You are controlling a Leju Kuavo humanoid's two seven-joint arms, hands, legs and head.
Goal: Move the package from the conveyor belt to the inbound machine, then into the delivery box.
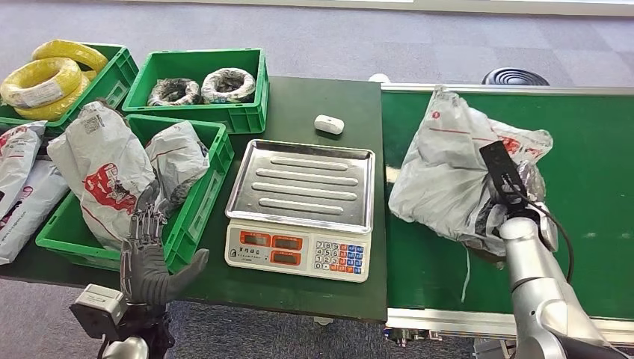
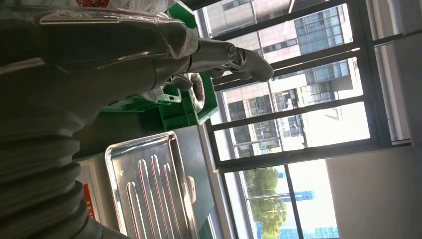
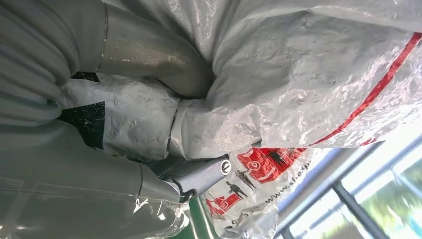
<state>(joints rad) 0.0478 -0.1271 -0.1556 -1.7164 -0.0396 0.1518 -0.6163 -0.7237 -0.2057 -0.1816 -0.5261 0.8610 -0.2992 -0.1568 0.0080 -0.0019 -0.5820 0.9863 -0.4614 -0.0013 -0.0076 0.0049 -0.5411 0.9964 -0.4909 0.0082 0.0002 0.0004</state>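
Over the belt, right hand [image 1: 516,213] fingers clutch the package [image 1: 448,172]; left hand [image 1: 149,258] fingers spread, holding nothing.

A scale [image 1: 299,209] sits at the table's [image 1: 314,101] front middle, with a small device [image 1: 329,124] behind it. Left of the scale stands a crate [image 1: 196,217] holding 2 packages [image 1: 108,168]; behind that, another crate [image 1: 198,86] holds 2 coils [image 1: 228,84], and a 3rd crate [image 1: 112,78] to its left holds more coils [image 1: 45,78]. Right of the table runs the conveyor belt [image 1: 591,187], with a package [image 1: 448,172] held above it.
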